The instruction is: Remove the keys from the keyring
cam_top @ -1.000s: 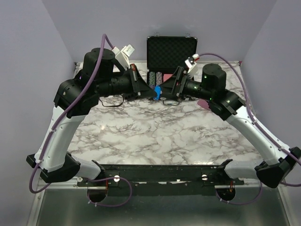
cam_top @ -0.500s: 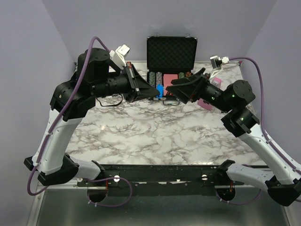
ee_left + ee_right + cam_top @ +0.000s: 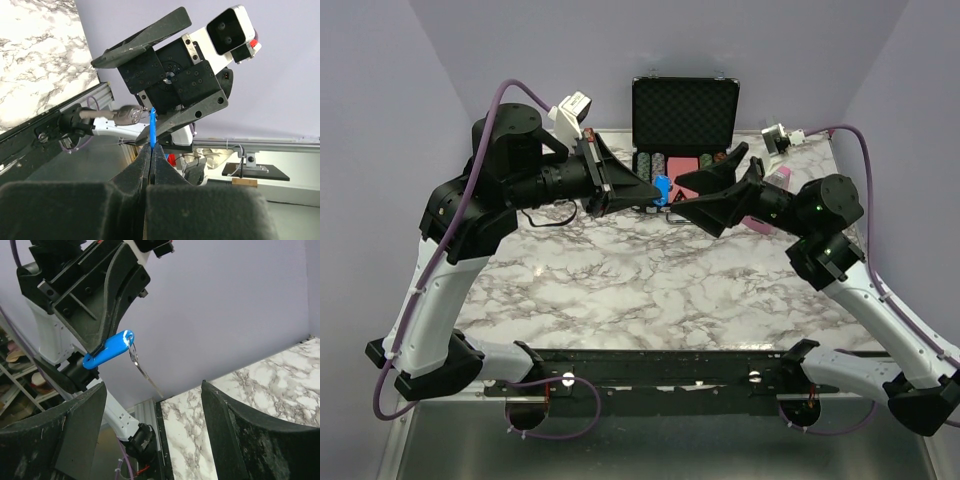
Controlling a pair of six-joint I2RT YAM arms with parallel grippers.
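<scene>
My left gripper (image 3: 656, 190) is shut on the blue oval key head (image 3: 662, 187) and holds it in the air in front of the black case. In the left wrist view the blue head (image 3: 152, 127) shows edge-on between my closed fingertips (image 3: 151, 148). In the right wrist view the blue head (image 3: 107, 355) carries a small silvery keyring (image 3: 131, 350), and a thin metal blade (image 3: 148, 377) hangs from the ring. My right gripper (image 3: 694, 195) is open and empty, just right of the blue piece, not touching it. Its fingers (image 3: 75, 430) stand wide apart.
An open black chip case (image 3: 683, 108) stands at the back centre with poker chips (image 3: 658, 162) in front of it. A pink wedge (image 3: 756, 221) lies behind my right arm. A black cable (image 3: 555, 218) lies on the marble table (image 3: 650, 280) at the left.
My right gripper has stayed open near the blue piece, risen and turned as its arm swung out. My left gripper still holds the blue piece, raised slightly.
</scene>
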